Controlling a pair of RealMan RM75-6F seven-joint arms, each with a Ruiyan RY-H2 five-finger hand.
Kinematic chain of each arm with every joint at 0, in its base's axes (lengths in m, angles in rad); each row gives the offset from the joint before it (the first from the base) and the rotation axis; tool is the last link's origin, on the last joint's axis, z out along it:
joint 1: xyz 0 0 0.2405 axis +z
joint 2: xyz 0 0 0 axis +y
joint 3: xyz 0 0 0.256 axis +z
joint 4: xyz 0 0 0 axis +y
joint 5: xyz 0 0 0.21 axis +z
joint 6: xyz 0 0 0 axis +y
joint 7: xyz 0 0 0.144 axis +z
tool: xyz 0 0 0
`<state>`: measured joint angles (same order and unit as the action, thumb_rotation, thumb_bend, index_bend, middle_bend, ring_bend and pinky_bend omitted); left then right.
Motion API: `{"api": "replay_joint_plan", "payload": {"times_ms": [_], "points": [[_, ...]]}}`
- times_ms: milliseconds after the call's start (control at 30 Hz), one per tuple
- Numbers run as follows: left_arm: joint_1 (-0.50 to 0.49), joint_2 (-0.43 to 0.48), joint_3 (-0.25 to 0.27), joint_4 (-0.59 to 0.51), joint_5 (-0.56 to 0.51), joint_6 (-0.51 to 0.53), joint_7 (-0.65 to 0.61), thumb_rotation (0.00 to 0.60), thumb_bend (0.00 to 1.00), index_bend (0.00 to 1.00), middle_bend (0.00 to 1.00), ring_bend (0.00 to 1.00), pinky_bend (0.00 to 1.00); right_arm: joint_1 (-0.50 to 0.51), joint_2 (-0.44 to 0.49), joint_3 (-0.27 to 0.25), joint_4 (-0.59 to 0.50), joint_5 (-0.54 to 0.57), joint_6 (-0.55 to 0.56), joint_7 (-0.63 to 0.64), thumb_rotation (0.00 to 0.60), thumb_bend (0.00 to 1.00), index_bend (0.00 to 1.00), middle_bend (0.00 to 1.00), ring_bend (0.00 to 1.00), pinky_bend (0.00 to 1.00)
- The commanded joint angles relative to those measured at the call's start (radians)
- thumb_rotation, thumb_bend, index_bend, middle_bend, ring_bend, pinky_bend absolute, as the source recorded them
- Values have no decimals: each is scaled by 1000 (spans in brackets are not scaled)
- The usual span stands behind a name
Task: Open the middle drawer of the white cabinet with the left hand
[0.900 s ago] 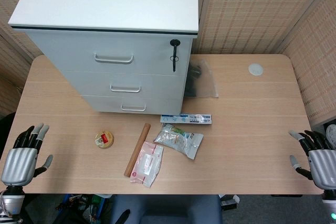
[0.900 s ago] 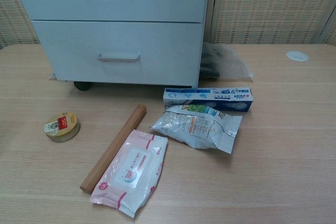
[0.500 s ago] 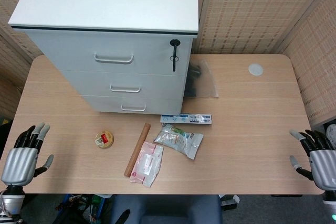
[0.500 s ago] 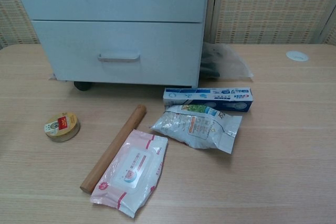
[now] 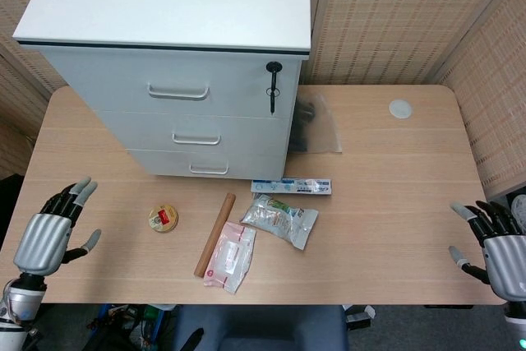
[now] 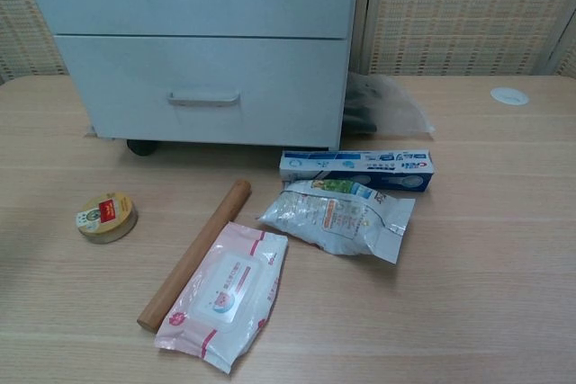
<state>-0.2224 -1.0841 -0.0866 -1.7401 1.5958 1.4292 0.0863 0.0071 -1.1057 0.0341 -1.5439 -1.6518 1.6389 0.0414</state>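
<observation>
The left hand [image 5: 51, 234] is hovering empty, fingers apart, at the counter's [image 5: 386, 195] near left corner; the middle drawer [image 5: 196, 139], handle running crosswise, is sitting shut toward the far edge, leftward

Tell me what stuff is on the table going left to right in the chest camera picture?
Round tin → wooden rolling pin → pink wipes pack → snack bag → white disc far right. The toothpaste box sits above the snack bag, so its place is unclear.
</observation>
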Motion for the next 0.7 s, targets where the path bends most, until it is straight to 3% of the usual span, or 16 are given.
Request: {"api": "replay_joint_plan", "payload": {"times_ms": [33, 200, 367, 567, 700], "points": [[-62, 10, -27, 21, 57, -28, -86, 600, 314, 85, 187, 235, 437, 9, -3, -11, 5, -12, -21, -6, 600, 202, 201, 263, 152, 125], [-145, 3, -51, 47, 115, -64, -183, 600, 314, 119, 443, 489, 773, 16, -6, -17, 1, -19, -34, -15, 600, 202, 201, 263, 158, 148], [-230, 2, -72, 62, 147, -118, -245, 600, 318, 138, 735, 742, 960, 20, -8, -20, -4, -12, -51, -24, 600, 202, 201, 263, 158, 148], [-315, 10, -89, 56, 153, -196, -247, 600, 449, 182, 926, 943, 1000, 27, -11, -21, -8, -4, -67, -30, 600, 202, 201, 263, 158, 148], [-360, 16, -98, 39, 121, -258, -236, 600, 568, 187, 959, 983, 1000, 32, -16, -21, -3, 1, -78, -26, 600, 202, 201, 263, 158, 148]]}}
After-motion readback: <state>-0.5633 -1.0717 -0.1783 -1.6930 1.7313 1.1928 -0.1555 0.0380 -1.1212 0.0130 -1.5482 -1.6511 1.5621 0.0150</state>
